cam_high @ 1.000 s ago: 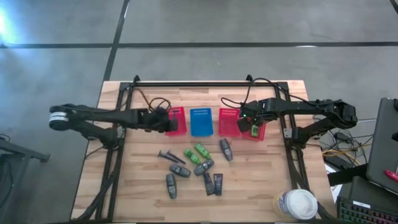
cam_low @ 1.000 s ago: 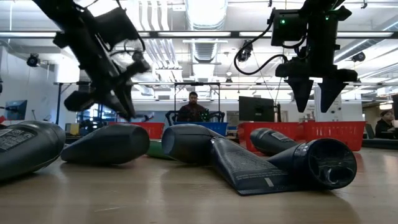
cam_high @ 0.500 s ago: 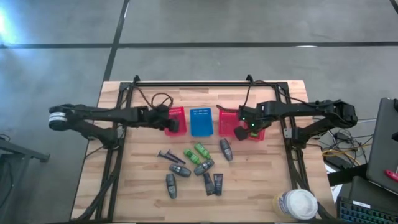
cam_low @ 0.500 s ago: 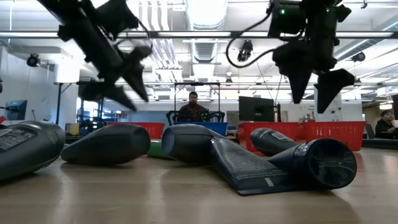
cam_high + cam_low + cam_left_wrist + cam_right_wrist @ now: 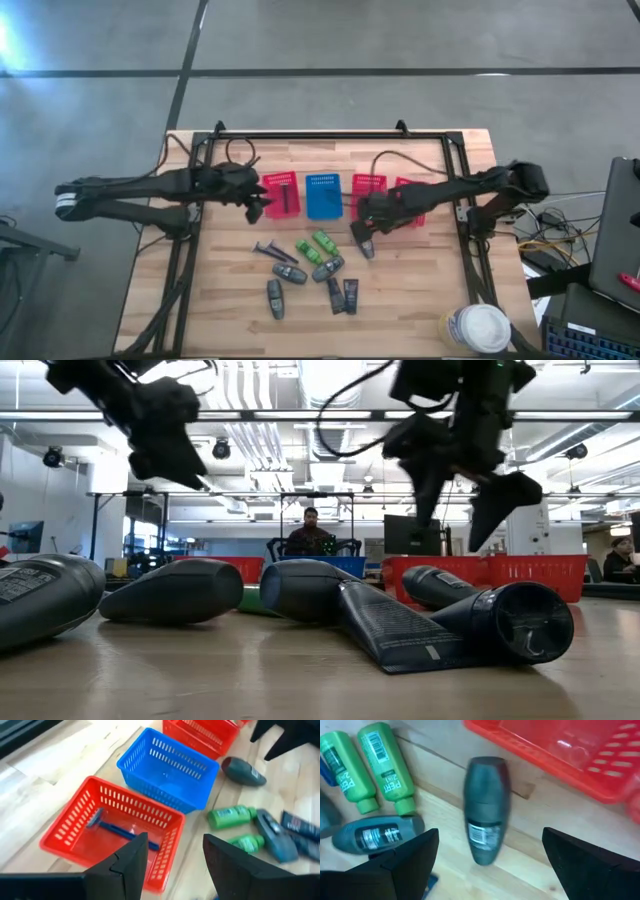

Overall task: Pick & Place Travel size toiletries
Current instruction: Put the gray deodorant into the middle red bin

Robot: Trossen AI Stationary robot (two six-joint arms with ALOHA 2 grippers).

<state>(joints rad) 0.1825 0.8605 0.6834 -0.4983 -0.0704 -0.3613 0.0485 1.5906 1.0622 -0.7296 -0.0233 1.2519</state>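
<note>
Several travel toiletries lie on the wooden table: grey tubes (image 5: 290, 272), two green tubes (image 5: 315, 246), dark flat packets (image 5: 343, 295) and two dark razors (image 5: 268, 250). My right gripper (image 5: 362, 232) is open above a grey roll-on (image 5: 486, 815), which lies flat between its fingers without touching them. My left gripper (image 5: 255, 205) is open and empty by the left red basket (image 5: 75, 827). A blue razor (image 5: 122, 831) lies in that basket.
A blue basket (image 5: 323, 195) and two more red baskets (image 5: 370, 190) stand in a row at mid-table. A white-lidded container (image 5: 478, 328) stands at the near right corner. A black frame (image 5: 300, 135) runs along the far edge. A person (image 5: 311, 532) sits far behind the table.
My right gripper has gone from above the rightmost red basket toward the table's left and near edge, and now stands over the grey roll-on, still open. My left gripper has drawn back a little toward the table's left edge and risen.
</note>
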